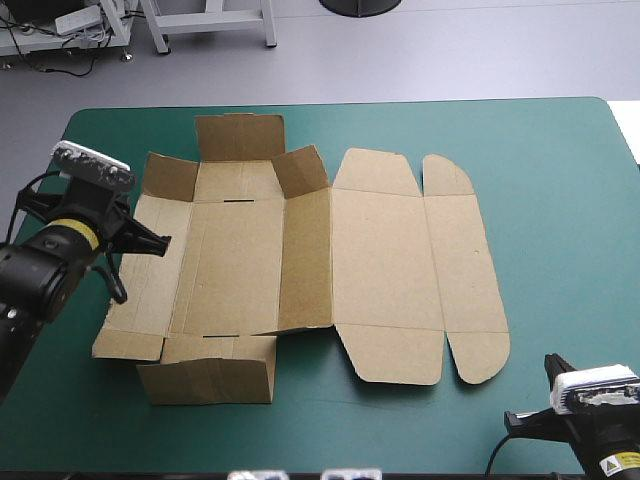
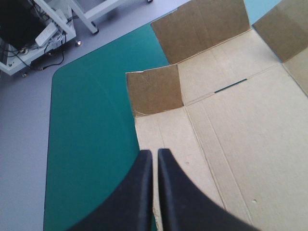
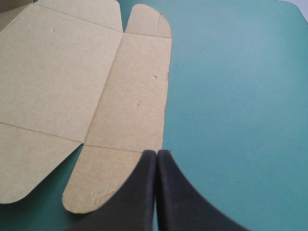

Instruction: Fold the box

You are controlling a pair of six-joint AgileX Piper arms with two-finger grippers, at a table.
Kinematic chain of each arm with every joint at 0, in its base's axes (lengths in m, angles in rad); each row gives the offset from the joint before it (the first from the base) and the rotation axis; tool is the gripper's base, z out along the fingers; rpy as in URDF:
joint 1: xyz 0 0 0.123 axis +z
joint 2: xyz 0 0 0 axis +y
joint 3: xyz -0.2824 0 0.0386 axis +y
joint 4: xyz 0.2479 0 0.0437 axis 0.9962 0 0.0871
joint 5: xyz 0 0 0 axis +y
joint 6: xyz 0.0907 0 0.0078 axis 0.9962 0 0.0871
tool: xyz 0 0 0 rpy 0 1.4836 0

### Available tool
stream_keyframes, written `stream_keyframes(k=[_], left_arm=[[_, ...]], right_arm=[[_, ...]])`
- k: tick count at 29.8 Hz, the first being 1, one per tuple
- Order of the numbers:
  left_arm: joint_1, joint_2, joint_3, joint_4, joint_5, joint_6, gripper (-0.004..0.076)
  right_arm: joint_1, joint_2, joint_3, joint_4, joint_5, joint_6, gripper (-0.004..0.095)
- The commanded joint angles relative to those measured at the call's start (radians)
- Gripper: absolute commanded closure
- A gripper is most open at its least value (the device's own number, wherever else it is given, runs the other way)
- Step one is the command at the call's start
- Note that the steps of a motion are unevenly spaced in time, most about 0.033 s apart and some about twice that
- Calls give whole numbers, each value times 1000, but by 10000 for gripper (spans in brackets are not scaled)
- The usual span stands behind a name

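Note:
The brown box point(image 1: 380, 260) lies as a cut sheet across the middle of the teal-green table. Its right half is flat, with two rounded flaps at the right end. On its left half the far flaps point(image 1: 240, 137) and a near flap point(image 1: 210, 380) stand raised. My left gripper point(image 1: 165, 241) is shut and hovers over the box's left side panel point(image 2: 163, 134), close to that panel's outer edge; nothing shows between its fingers. My right gripper point(image 1: 510, 415) is shut near the table's front right corner, just off the box's near rounded flap point(image 3: 110, 178), empty.
Bare teal-green cover point(image 1: 560, 200) stretches right of the box and along the left edge point(image 2: 86, 144). The table's rounded far-left corner point(image 1: 75, 120) borders grey floor.

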Motion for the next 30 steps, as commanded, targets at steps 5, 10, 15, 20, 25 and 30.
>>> stream_keyframes(k=[5, 10, 15, 20, 25, 30], left_arm=[[192, 148, -139, -56, -56, 36, 706], [429, 198, -159, -327, -26, 272, 706], [684, 247, -159, -676, 60, 478, 706], [835, 319, -159, -972, 199, 668, 706], [880, 405, -159, -988, 304, 721, 706], [880, 503, -159, -1071, 461, 762, 706]], right_arm=[[4, 13, -24, 16, -69, 0, 932], [4, 13, -24, 16, -69, 0, 932], [4, 13, -24, 8, -70, 0, 932], [4, 13, -24, -1, -73, 0, 932], [4, 13, -24, -10, -73, 0, 932], [4, 13, -24, -10, -73, -2, 932]])
